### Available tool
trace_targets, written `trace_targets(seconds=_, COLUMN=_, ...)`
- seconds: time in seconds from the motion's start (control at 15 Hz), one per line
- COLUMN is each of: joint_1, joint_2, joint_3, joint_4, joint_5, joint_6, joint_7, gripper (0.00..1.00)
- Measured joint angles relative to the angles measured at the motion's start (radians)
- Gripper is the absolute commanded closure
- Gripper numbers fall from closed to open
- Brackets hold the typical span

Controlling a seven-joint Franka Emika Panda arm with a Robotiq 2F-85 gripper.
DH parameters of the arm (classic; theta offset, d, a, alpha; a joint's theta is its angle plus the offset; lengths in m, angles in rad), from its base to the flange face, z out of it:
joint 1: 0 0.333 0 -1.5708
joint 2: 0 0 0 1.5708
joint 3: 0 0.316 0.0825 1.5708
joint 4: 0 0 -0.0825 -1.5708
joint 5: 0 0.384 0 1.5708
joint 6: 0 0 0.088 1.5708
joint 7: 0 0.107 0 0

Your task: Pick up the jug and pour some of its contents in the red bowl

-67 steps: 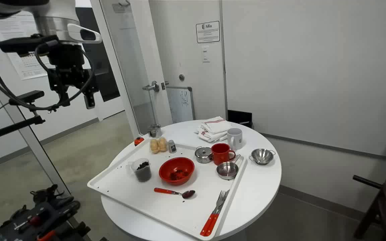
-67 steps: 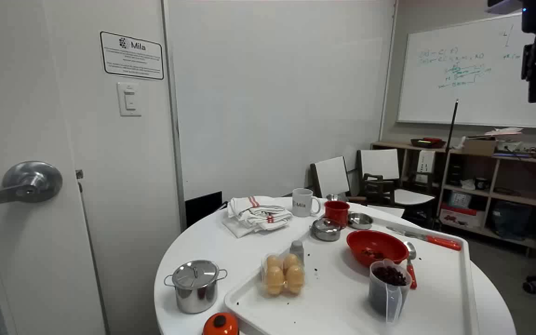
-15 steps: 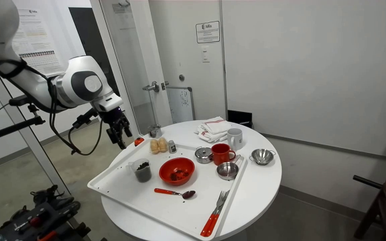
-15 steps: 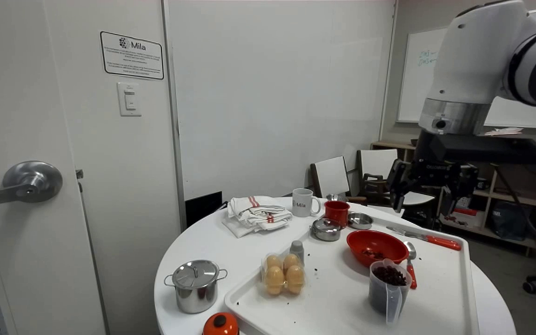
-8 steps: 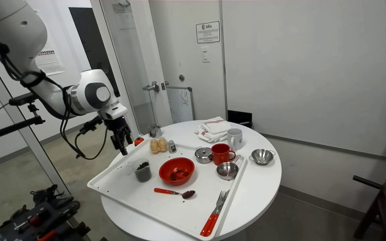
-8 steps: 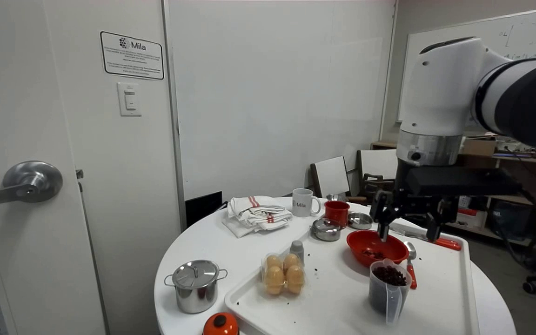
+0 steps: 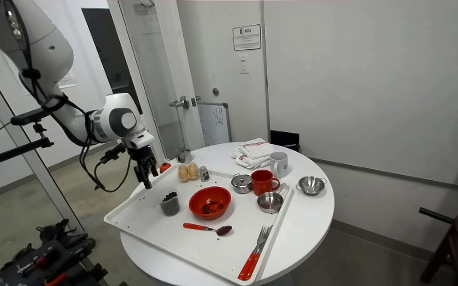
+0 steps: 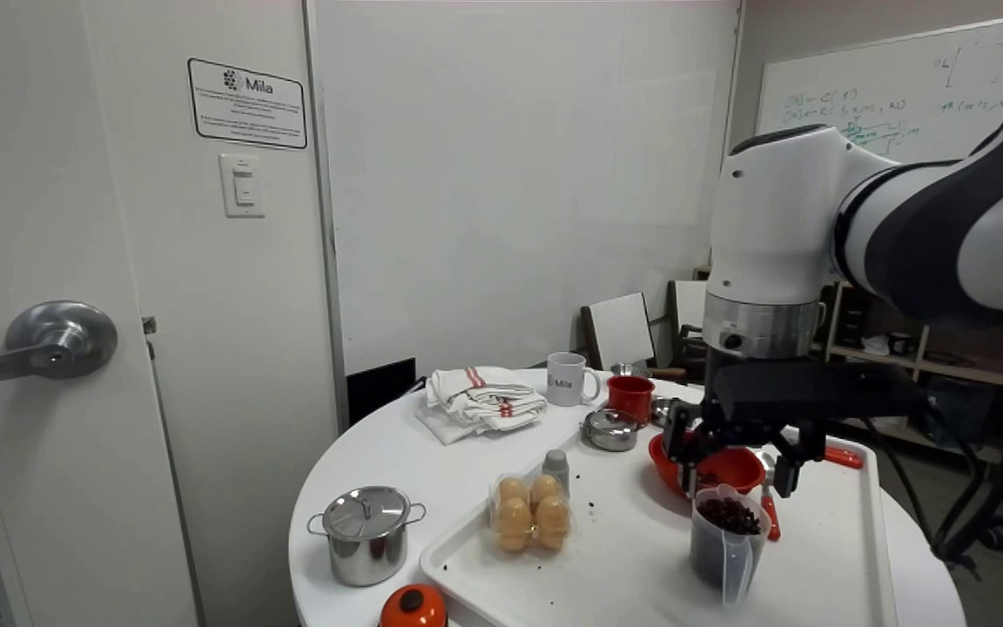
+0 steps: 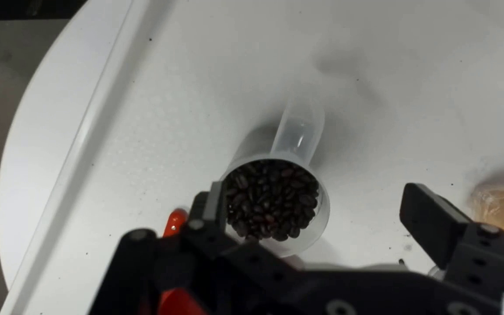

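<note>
"Claw is pointing down, jaws standing wide apart, gripping nothing. Where's the jug sitting?"

"It's standing upright on the tray, dark beans filling it, lower than the fingertips. In an exterior view it's showing almost directly below the claw; in the wrist view it's lying between the fingers, nearer the one on the spoon side."

"Which way is the handle lying?"

"It's pointing away from the bowl, running crosswise to the line the jaws would be closing along."

"So they'd be pinching it from both flanks?"

"I'm guessing so: a drop, a little centring, then a close across the handle. Whether the claw is hanging over handle or body, I can't tell."

"And the bowl?"

"It's sitting on the far side of the jug from the handle, so the pour would likely be tipping away from the grip."
</note>
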Motion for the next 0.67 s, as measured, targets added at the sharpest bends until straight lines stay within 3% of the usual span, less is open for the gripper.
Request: trace_targets(seconds=0.67, joint_1=0.011, joint_2=0.109, joint_3=-0.025, joint_4=0.109, joint_5=0.157, joint_6=-0.044, joint_7=-0.014, gripper=0.00)
